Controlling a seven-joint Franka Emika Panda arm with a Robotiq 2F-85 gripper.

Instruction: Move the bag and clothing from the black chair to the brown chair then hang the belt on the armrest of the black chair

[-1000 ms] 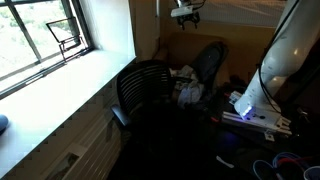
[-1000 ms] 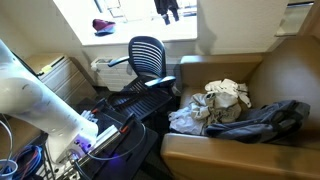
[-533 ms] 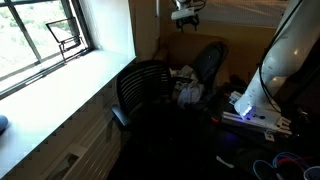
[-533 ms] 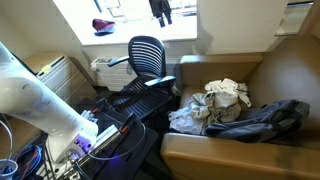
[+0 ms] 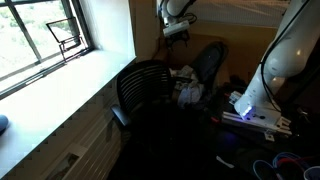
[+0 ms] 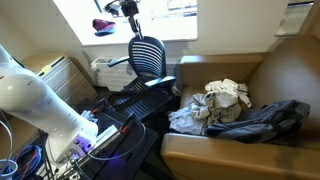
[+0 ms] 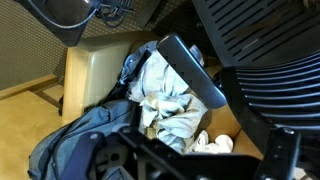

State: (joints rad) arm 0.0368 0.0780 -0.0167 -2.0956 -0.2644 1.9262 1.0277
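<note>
The black chair [image 5: 142, 88] with its ribbed back stands by the window wall; it also shows in the other exterior view [image 6: 148, 55] and in the wrist view [image 7: 262, 45]. The brown chair [image 6: 200, 150] holds pale crumpled clothing [image 6: 226, 98] and a dark grey bag [image 6: 262, 120]. Both lie on its seat in the wrist view too, clothing [image 7: 166, 100] and bag [image 7: 78, 135]. My gripper [image 6: 130, 12] hangs open and empty above the black chair's backrest, also in an exterior view [image 5: 175, 30] and the wrist view [image 7: 205, 152]. I cannot make out the belt.
A bright window and sill [image 5: 60, 60] run along one side. The robot base [image 6: 40, 105] with cables and lit electronics [image 6: 95, 140] stands in front of the chairs. A red object [image 6: 102, 26] lies on the sill.
My gripper has moved from above the brown chair sideways toward the black chair's backrest and come a little lower. The clothing and the bag have not moved.
</note>
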